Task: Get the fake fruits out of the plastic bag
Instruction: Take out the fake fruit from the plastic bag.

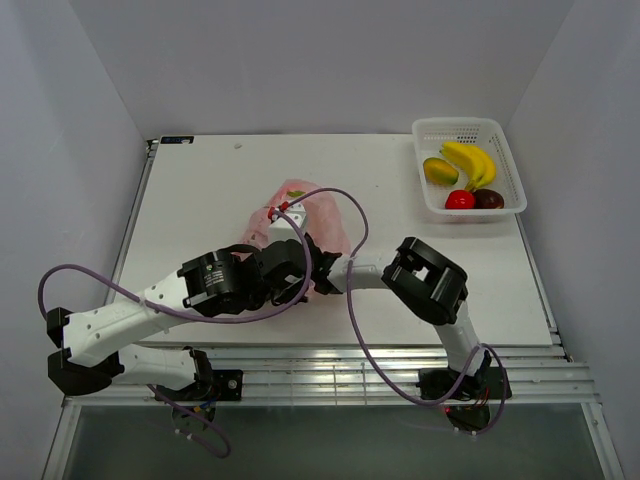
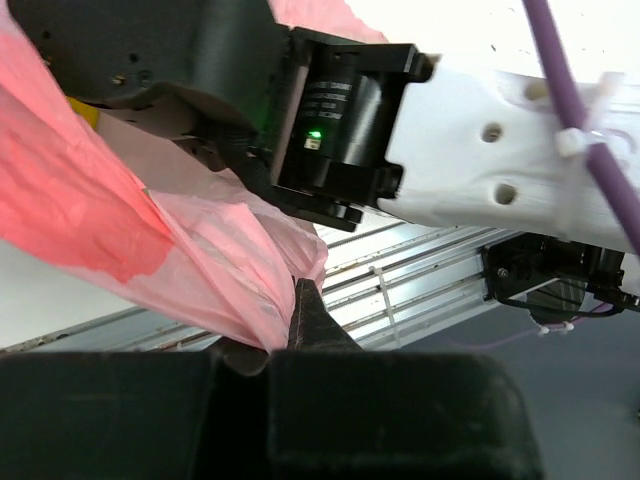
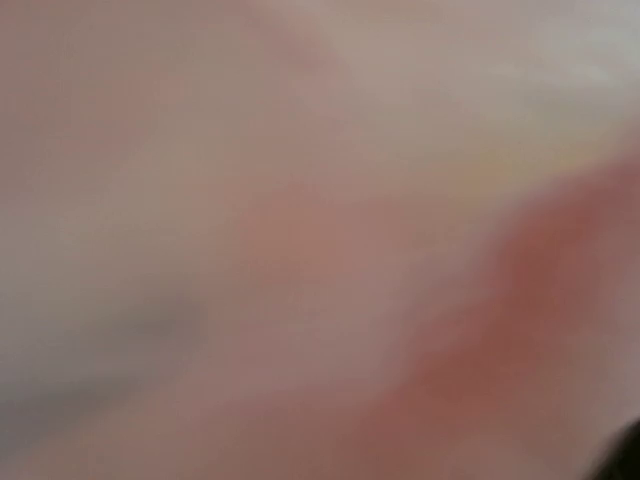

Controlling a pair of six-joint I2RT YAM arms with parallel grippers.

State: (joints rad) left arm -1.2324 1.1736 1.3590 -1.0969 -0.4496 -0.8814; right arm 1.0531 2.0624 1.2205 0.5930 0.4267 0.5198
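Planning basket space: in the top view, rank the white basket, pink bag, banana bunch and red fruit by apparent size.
1. white basket and pink bag: these look similar, and the arms hide part of the bag, so I can't rank them.
2. banana bunch
3. red fruit

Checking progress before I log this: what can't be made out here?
Any fruits in the plastic bag: top external, film and arms cover them.
Right gripper state: top external, crowded by the left arm; right wrist, only pink blur.
Left wrist: bag and right arm fill the view.
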